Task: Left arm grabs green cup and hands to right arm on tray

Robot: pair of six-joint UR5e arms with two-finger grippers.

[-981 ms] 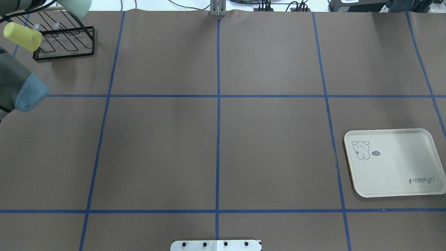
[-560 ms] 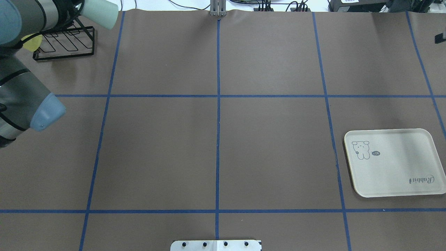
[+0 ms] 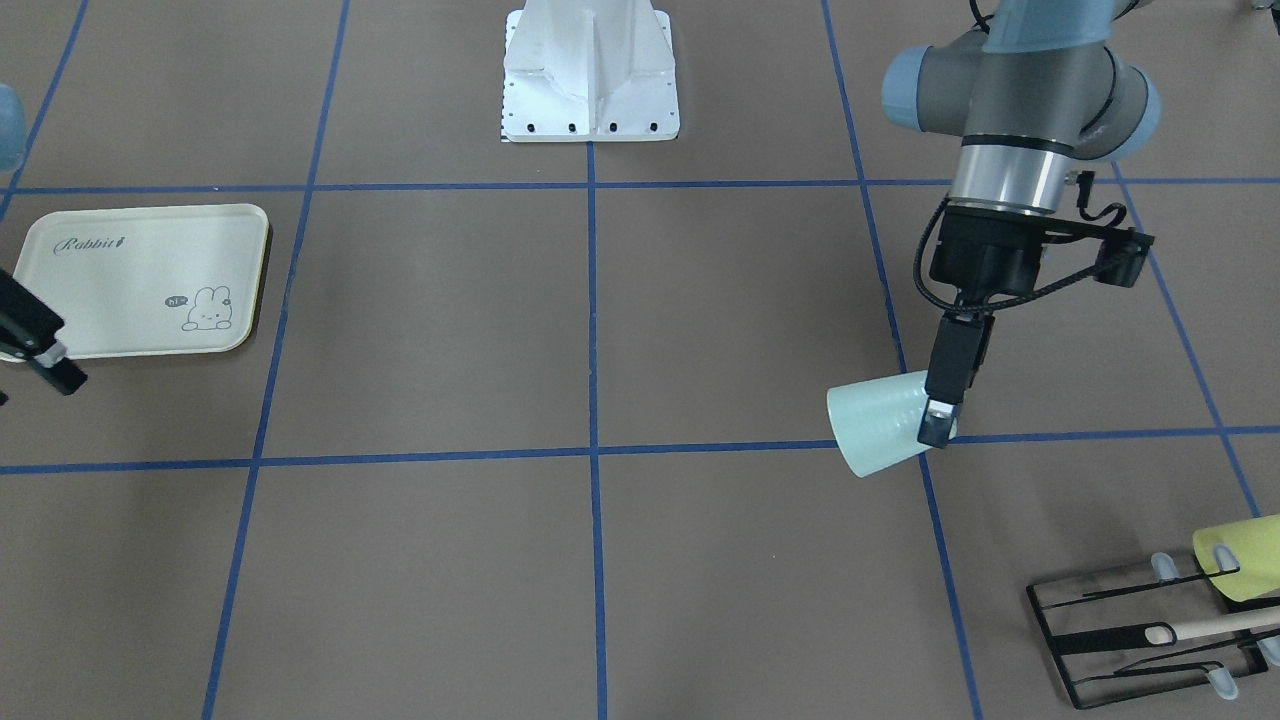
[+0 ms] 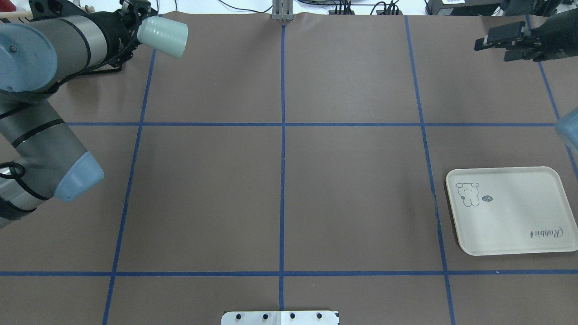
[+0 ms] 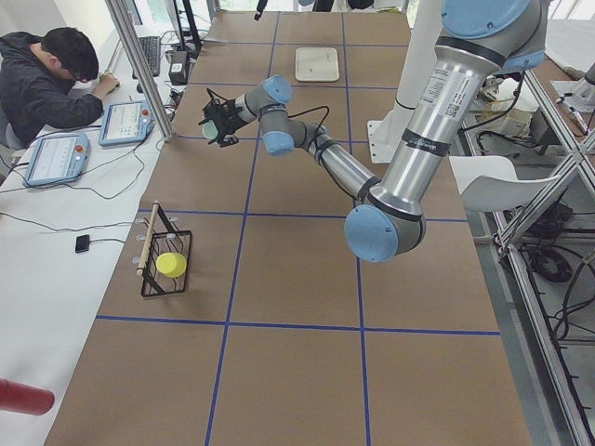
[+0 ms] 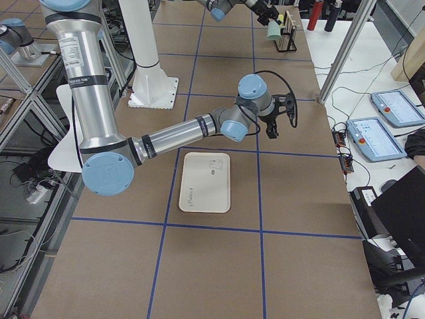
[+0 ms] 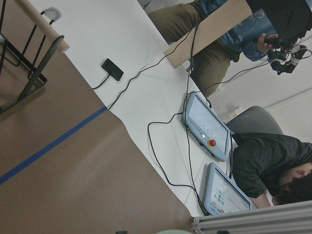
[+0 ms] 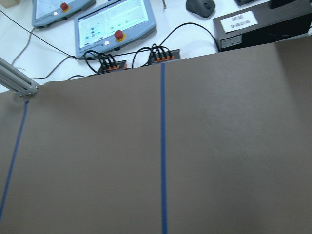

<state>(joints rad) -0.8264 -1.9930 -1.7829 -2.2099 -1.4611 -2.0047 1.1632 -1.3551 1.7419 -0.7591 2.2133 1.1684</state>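
tray (image 3: 140,285) text: script "Rabbit" in one corner | speech bubble (image 3: 177,300) just beside the bunny (image 3: 208,312): "hi"

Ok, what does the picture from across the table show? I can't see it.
The robot's left gripper holds a pale mint-green cup tipped sideways over the table. A cream bunny tray lies at the picture's left, and a yellow-green cup sits on a black wire rack.

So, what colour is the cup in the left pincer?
The cup is pale mint green; best in front-facing view.
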